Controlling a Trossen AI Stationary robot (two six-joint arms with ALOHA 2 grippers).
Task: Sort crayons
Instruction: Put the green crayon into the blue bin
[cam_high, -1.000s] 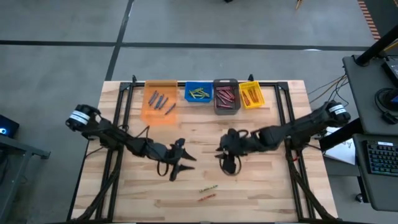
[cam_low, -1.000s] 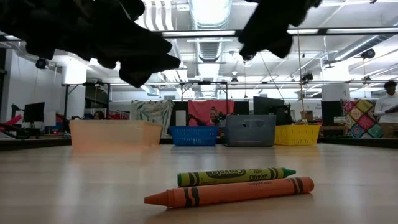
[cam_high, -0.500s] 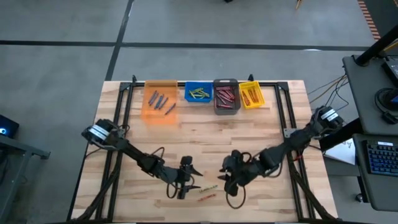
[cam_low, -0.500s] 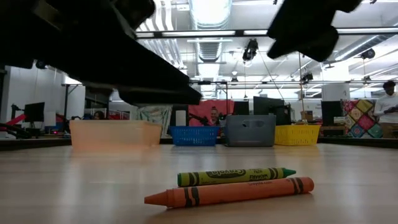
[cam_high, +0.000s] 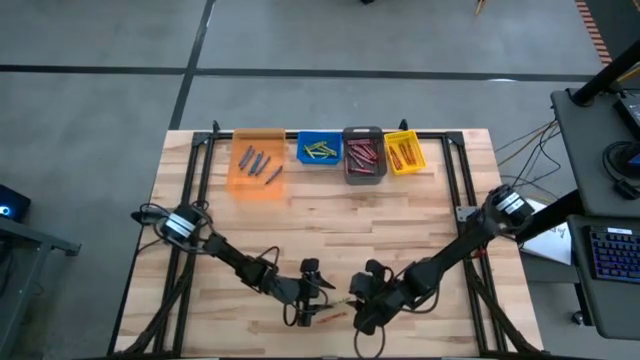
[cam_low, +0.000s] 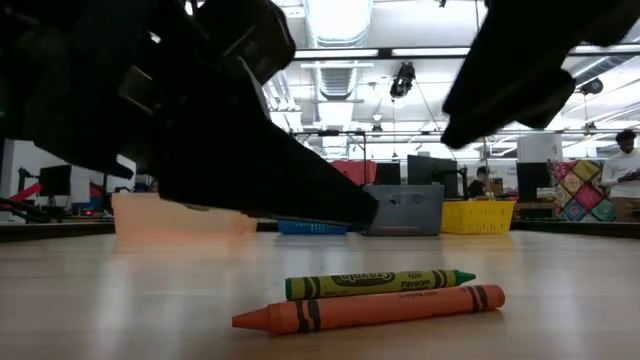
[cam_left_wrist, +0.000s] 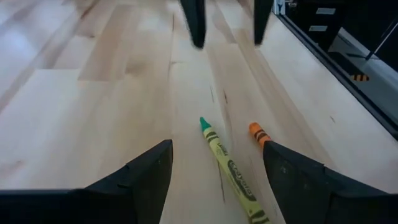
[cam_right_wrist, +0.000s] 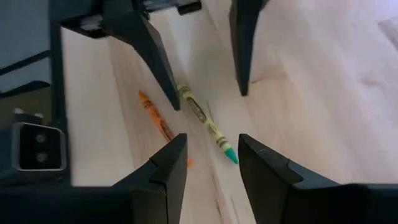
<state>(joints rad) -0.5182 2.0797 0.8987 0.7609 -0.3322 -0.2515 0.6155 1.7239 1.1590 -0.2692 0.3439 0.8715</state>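
Two crayons lie flat on the wood table near its front edge. One is green-yellow (cam_low: 378, 283) (cam_left_wrist: 227, 167) (cam_right_wrist: 205, 123), the other orange (cam_low: 370, 308) (cam_right_wrist: 155, 115) (cam_high: 333, 317). My left gripper (cam_high: 312, 291) (cam_left_wrist: 216, 149) hangs low over them from the left, open, its fingers either side of the green-yellow crayon without touching it. My right gripper (cam_high: 362, 298) (cam_right_wrist: 211, 140) faces it from the right, higher up and also open, with the green-yellow crayon's tip showing between its fingers.
Along the far edge stand four bins: an orange bin (cam_high: 258, 162) with blue-grey crayons, a blue bin (cam_high: 320, 150) with green-yellow ones, a grey bin (cam_high: 364, 156) with red ones, and a yellow bin (cam_high: 403, 153) with orange ones. Bare wood lies between the bins and the grippers.
Both grippers have come down and toward the table's near edge, closing in on the two crayons from either side; the left has also gone rightward. The crayons have not moved.
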